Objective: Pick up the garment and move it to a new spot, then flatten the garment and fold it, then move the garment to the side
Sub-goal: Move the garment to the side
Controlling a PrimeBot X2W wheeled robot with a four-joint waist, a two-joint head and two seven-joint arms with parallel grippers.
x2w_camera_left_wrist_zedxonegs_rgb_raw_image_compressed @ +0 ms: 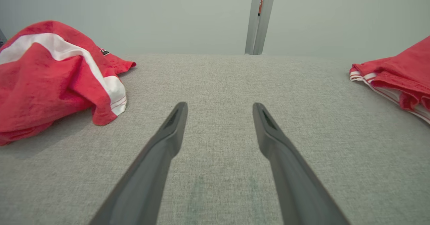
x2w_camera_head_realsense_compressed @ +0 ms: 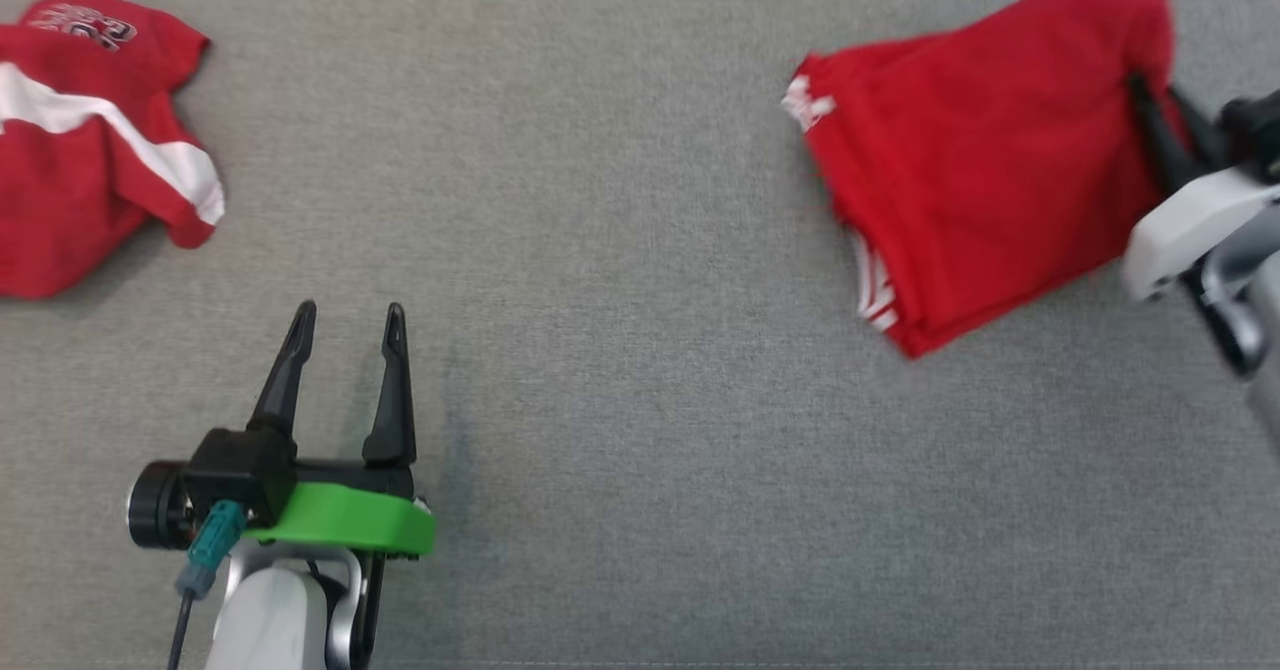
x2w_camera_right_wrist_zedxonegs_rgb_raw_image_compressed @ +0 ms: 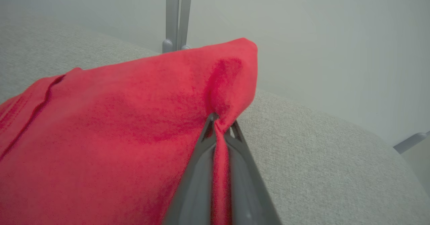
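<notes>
Left hand (x2w_camera_left_wrist_zedxonegs_rgb_raw_image_compressed: pixel 220 106) spread wide, crumpled shirt (x2w_camera_left_wrist_zedxonegs_rgb_raw_image_compressed: pixel 50 84) left, garment (x2w_camera_left_wrist_zedxonegs_rgb_raw_image_compressed: pixel 399 74) right.

Two red cloth garments on one grey woven tabletop (x2w_camera_head_realsense_compressed: pixel 640 430): one crumpled red garment with a broad white band (x2w_camera_head_realsense_compressed: pixel 90 150) and one folded red garment with thin white stripes at its hem (x2w_camera_head_realsense_compressed: pixel 990 150). Two robot grippers, one left gripper (x2w_camera_head_realsense_compressed: pixel 345 312) and one right gripper (x2w_camera_right_wrist_zedxonegs_rgb_raw_image_compressed: pixel 222 121), two long dark fingers apiece, four in all, plus one bright green plastic collar (x2w_camera_head_realsense_compressed: pixel 350 522) and one teal cable plug (x2w_camera_head_realsense_compressed: pixel 212 540) at the left wrist. One upright grey metal post (x2w_camera_left_wrist_zedxonegs_rgb_raw_image_compressed: pixel 260 16) in the left wrist view; one paired grey upright (x2w_camera_right_wrist_zedxonegs_rgb_raw_image_compressed: pixel 176 13) and one slanted grey bar (x2w_camera_right_wrist_zedxonegs_rgb_raw_image_compressed: pixel 411 142) in the right wrist view.
</notes>
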